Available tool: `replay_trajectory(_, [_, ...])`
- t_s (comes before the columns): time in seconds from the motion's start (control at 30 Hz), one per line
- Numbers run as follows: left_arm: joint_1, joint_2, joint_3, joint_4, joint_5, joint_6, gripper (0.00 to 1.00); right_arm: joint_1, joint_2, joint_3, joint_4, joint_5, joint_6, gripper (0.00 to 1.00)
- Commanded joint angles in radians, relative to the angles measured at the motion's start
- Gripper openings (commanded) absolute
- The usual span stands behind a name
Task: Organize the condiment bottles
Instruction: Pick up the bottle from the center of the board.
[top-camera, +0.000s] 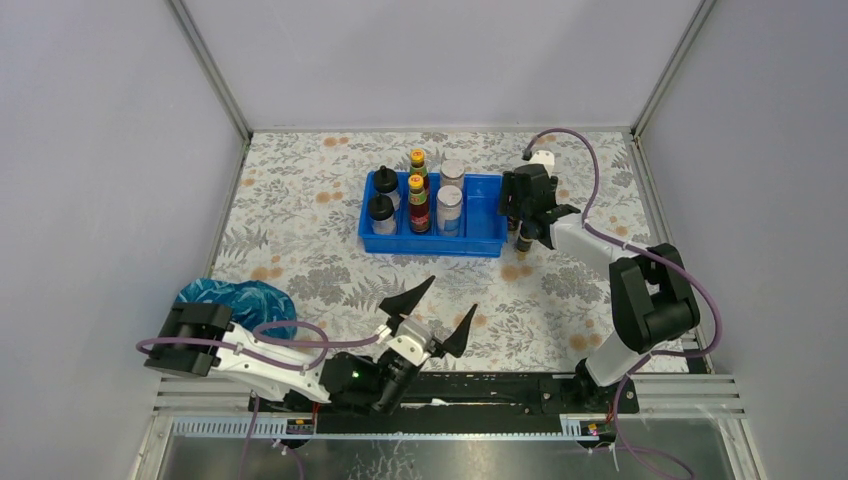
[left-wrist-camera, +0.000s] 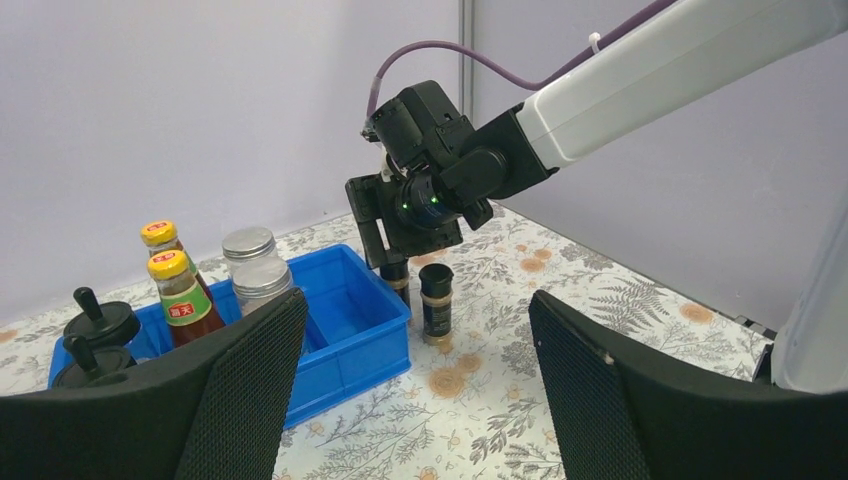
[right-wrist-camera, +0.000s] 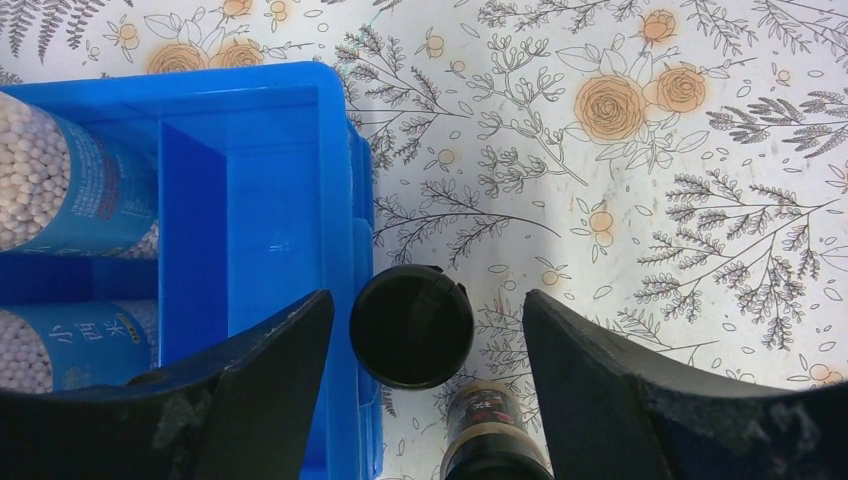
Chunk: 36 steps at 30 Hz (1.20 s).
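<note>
Six condiment bottles stand in the blue tray: two black-domed bottles at its left end, two yellow-capped bottles in the middle and two silver-lidded jars next to them. Two tiny black-capped bottles stand on the counter just outside the tray's right wall. The right arm reaches out over them with the right tool pointing down, released, its fingers either side of one bottle without touching it. The left arm lies folded low near its base, and the left tool is released and empty.
</note>
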Motion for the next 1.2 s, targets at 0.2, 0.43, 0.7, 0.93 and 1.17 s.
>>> replay_trajectory(0.2, [-0.007,0.037,0.02,0.094,-0.018,0.04,0.86,-0.02,0.017,0.04,0.03,-0.038,0.005,0.59])
replay_trajectory(0.43, [-0.007,0.057,0.03,0.099,-0.023,0.046,0.87,-0.027,0.016,0.039,0.034,-0.041,-0.003,0.44])
replay_trajectory(0.7, [-0.007,0.07,0.041,0.1,-0.026,0.05,0.87,-0.026,0.007,0.04,0.03,-0.038,-0.018,0.0])
replay_trajectory(0.93, [-0.008,0.065,0.041,0.1,-0.034,0.05,0.87,-0.025,-0.033,0.042,0.032,-0.025,-0.041,0.0])
replay_trajectory(1.17, [-0.017,0.045,0.042,0.099,-0.048,0.072,0.87,-0.025,-0.078,0.082,0.006,-0.018,-0.062,0.0])
